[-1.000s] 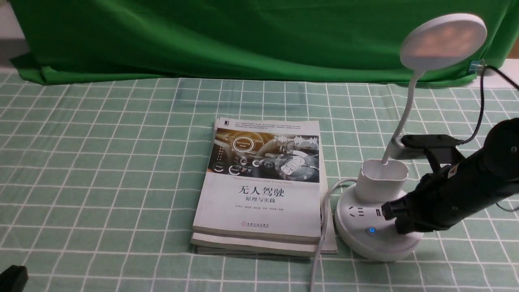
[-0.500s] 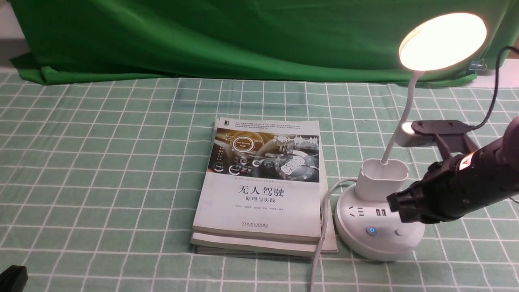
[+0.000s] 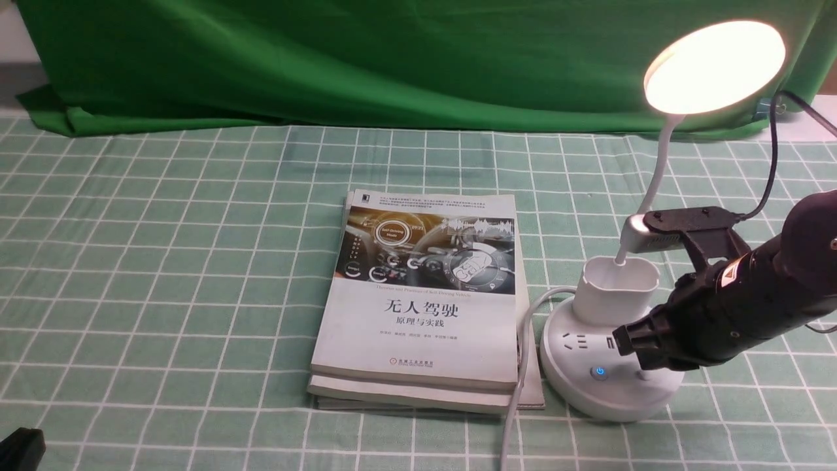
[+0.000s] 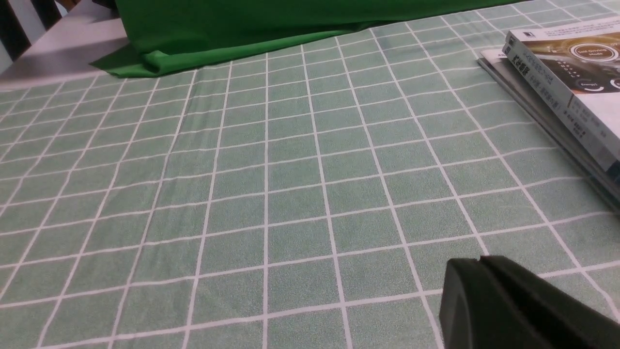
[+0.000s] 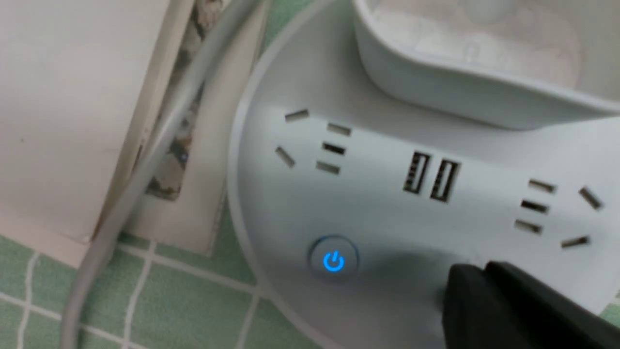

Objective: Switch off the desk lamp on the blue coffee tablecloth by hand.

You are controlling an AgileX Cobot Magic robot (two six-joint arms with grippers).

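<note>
Book [image 3: 418, 294] cover: 无人驾驶 原理与实践. Right hand [image 3: 622, 341] closed, empty, tip over lamp [image 3: 614, 294] base, 3 o'clock of lit power button [image 5: 333, 261].

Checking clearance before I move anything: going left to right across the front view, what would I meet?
Left tool → stack of books → desk lamp. The white cable and the right tool overlap these, so they are left out.

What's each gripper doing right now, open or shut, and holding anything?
Left gripper: shut, holding nothing.
Right gripper: shut, holding nothing, tip over the desk lamp base.
</note>
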